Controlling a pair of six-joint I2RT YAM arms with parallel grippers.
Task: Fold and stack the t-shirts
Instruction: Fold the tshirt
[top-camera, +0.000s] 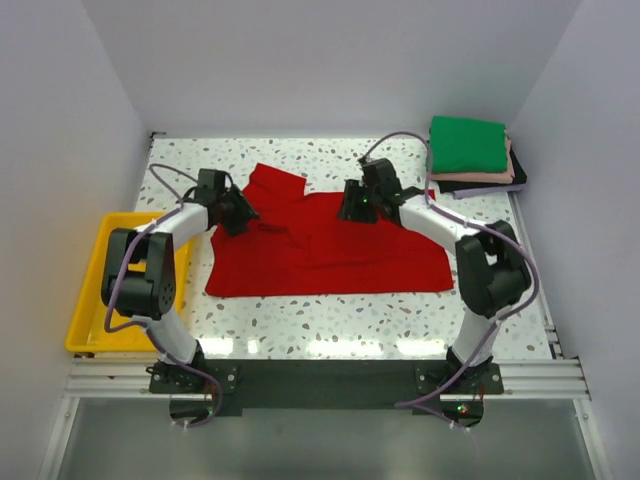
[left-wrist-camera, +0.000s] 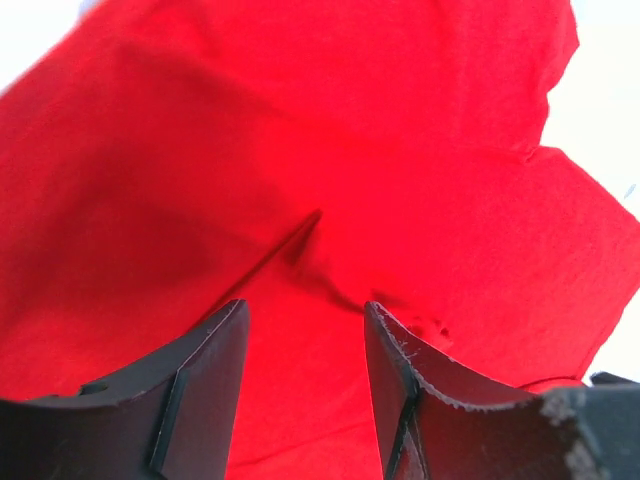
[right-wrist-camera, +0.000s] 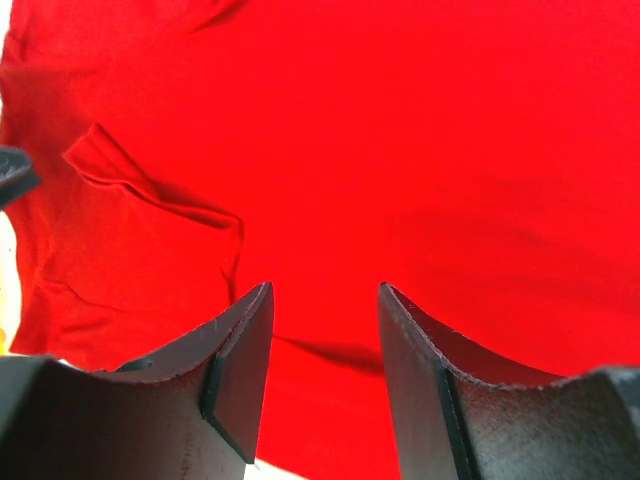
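A bright red t-shirt (top-camera: 320, 250) lies spread on the table's middle, with one sleeve poking out at the back left. It fills the left wrist view (left-wrist-camera: 300, 150) and the right wrist view (right-wrist-camera: 400, 130). My left gripper (top-camera: 240, 212) is open just above the shirt's left upper edge, its fingers (left-wrist-camera: 215, 360) apart over creased cloth. My right gripper (top-camera: 358, 205) is open above the shirt's back edge, its fingers (right-wrist-camera: 245, 340) apart with only red cloth between them. A stack of folded shirts stands at the back right: green (top-camera: 467, 143) on top, then pale pink (top-camera: 510, 178), a dark one and lavender.
A yellow plastic tray (top-camera: 90, 270) sits at the left table edge beside the left arm. White walls close in both sides and the back. A metal rail runs along the near edge.
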